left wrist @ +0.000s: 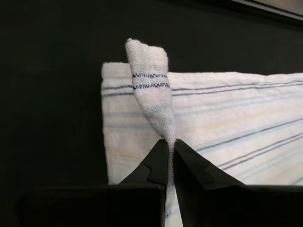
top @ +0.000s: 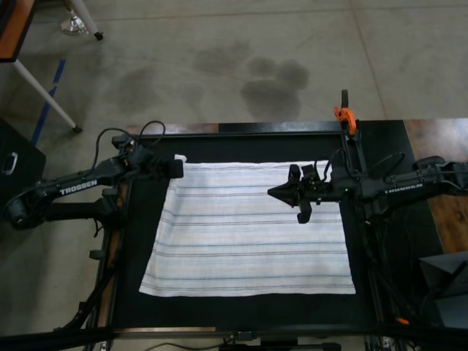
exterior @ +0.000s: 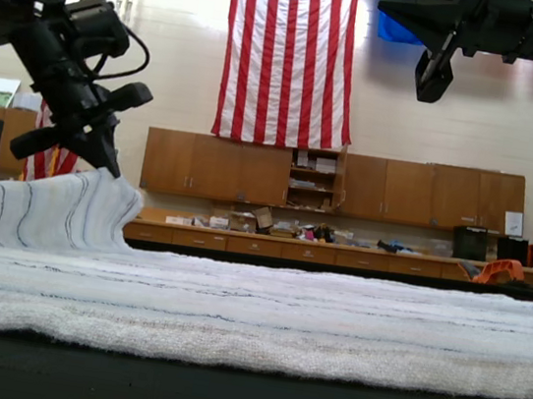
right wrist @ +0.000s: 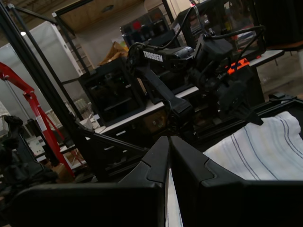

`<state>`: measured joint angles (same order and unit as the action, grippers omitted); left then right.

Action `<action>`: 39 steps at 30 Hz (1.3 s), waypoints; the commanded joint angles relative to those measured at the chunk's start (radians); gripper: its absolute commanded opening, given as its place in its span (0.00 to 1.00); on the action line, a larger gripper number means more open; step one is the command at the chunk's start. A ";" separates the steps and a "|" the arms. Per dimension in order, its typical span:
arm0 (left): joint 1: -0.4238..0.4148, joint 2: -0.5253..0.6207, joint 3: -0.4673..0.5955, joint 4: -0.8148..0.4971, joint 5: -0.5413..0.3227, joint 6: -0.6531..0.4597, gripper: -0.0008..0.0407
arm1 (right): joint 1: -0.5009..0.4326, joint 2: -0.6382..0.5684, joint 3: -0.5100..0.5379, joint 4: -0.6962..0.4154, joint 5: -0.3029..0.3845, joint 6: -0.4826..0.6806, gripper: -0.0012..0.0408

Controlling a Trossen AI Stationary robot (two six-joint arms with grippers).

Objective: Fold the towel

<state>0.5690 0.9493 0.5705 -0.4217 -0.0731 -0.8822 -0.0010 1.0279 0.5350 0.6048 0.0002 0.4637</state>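
The towel (top: 248,234) lies spread flat on the black mat (top: 142,219); it is white with thin dark and bluish stripes. At its far left corner in the top view, my left gripper (top: 178,169) is shut on the cloth. The left wrist view shows that corner (left wrist: 149,80) standing up, folded, from the shut left gripper (left wrist: 170,146). In the exterior view the left gripper (exterior: 112,166) holds a raised hump of towel (exterior: 66,211). My right gripper (top: 272,192) hovers over the towel's far right part. It is high above the cloth (exterior: 388,6), shut, holding nothing (right wrist: 170,142).
An orange clamp (top: 345,115) sits on the frame at the mat's far right corner. Wooden tabletop (top: 439,146) shows to the right of the mat. Black frame rails run along both sides. Concrete floor (top: 234,66) lies beyond the table.
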 commanded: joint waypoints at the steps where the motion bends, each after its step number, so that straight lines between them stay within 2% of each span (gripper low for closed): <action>1: -0.021 0.018 0.014 0.021 -0.003 -0.023 0.02 | 0.000 0.000 0.001 0.003 0.000 0.000 0.03; 14: -0.214 0.180 0.016 0.372 -0.015 -0.176 0.02 | 0.000 0.000 0.000 0.006 0.000 0.000 0.03; 19: -0.264 0.280 0.045 0.426 -0.014 -0.225 0.02 | 0.000 -0.001 0.001 0.006 0.000 0.000 0.03; 39: -0.414 0.731 0.488 0.426 -0.014 -0.193 0.02 | 0.000 -0.043 0.001 0.009 0.000 -0.011 0.03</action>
<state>0.1638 1.6543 1.0328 0.0048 -0.0872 -1.0779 -0.0010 0.9928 0.5350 0.6132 0.0002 0.4595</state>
